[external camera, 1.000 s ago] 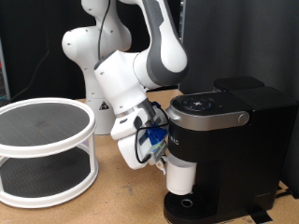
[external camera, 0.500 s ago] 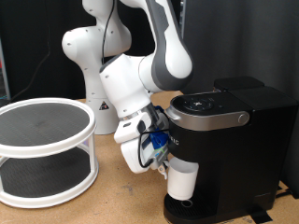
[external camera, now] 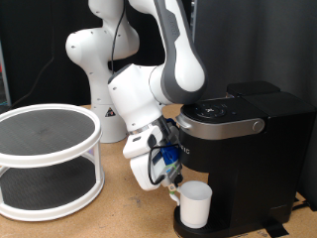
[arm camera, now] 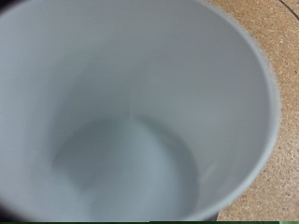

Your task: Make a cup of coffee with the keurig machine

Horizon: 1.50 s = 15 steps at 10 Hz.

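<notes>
Claw sits low beside the keurig machine; we cannot tell its spread. We see the cup on the round drip base under the spout, empty inside in our wrist view. Brewing remains undone.

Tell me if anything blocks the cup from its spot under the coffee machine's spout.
Nothing visible does. The cup already sits on the round base of the coffee machine, under the overhanging head. The gripper is right beside the cup, at its handle side.
</notes>
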{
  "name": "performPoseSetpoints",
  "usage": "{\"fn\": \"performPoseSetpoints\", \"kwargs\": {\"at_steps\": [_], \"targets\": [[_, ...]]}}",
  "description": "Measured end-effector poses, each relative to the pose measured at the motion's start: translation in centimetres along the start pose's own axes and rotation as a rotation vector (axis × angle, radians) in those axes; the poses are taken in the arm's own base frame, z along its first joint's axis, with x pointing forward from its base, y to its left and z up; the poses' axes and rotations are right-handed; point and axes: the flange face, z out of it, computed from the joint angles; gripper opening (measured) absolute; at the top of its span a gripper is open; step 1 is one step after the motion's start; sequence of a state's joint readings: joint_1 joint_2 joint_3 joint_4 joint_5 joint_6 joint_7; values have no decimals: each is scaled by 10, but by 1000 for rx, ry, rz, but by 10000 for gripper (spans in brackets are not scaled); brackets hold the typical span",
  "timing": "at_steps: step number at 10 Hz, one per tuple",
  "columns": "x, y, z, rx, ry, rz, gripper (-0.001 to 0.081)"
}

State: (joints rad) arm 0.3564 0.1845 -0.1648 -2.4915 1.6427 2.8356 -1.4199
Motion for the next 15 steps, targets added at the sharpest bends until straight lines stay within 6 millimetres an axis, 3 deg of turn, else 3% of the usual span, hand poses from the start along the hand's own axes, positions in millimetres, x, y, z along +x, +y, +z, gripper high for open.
{"fn": "performPoseSetpoints", "kwargs": {"at_steps": [1, 2, 3, 4, 5, 6, 7, 8, 9, 14, 15], "targets": [[0, 0, 0, 1, 0, 0, 253], [0, 0, 0, 2, 0, -1, 253], [0, 0, 0, 6, -4, -6, 449], [0, 0, 0, 11, -10, -17, 589], [-2, 1, -2, 19, -20, -28, 589], [-7, 4, -6, 34, -35, -47, 719], [-13, 9, -13, 49, -43, -54, 719], [-20, 13, -22, 66, -49, -58, 790], [-26, 18, -31, 79, -54, -66, 803], [-38, 28, -84, 126, -36, -41, 805], [-39, 29, -83, 124, -39, -40, 805]]}}
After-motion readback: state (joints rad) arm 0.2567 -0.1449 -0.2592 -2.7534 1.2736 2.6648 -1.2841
